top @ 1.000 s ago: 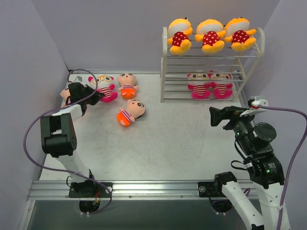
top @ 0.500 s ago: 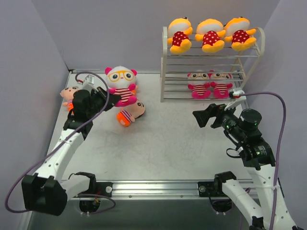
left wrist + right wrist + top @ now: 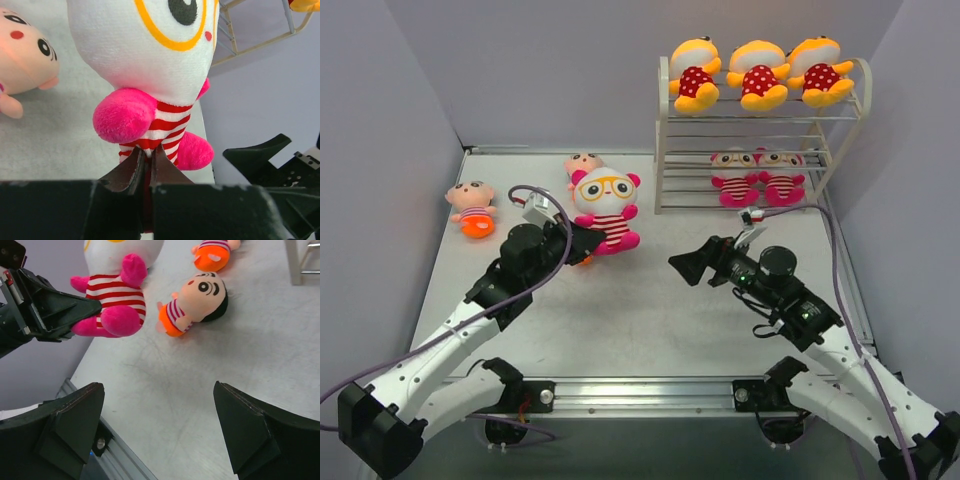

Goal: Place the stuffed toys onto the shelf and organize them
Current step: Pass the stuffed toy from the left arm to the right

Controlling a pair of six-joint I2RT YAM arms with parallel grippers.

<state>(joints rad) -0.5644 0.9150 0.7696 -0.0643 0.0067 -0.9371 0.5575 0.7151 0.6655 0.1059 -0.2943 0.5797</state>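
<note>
My left gripper point(image 3: 582, 243) is shut on the striped body of a white-faced pink-striped doll with yellow glasses point(image 3: 607, 203) and holds it upright above the table's left centre. The left wrist view shows the jaws point(image 3: 147, 155) pinching its red-striped belly point(image 3: 157, 115). My right gripper point(image 3: 685, 265) is open and empty, pointing left at the held doll point(image 3: 117, 305). The white shelf point(image 3: 663, 140) holds three yellow polka-dot dolls point(image 3: 757, 72) on top and two pink-striped dolls point(image 3: 758, 178) on the bottom tier. Peach dolls lie at far left point(image 3: 472, 205), behind the held doll point(image 3: 580, 163), and under it point(image 3: 197, 302).
The shelf's bottom tier point(image 3: 740, 203) holds the two pink-striped dolls. Purple walls close in the left, back and right. The metal rail point(image 3: 640, 390) runs along the near edge. Bare table point(image 3: 660, 310) lies between the two arms.
My left gripper lifted the glasses doll from the far-left corner and carried it right toward the centre. My right arm swung left and lower toward it, jaws open.
</note>
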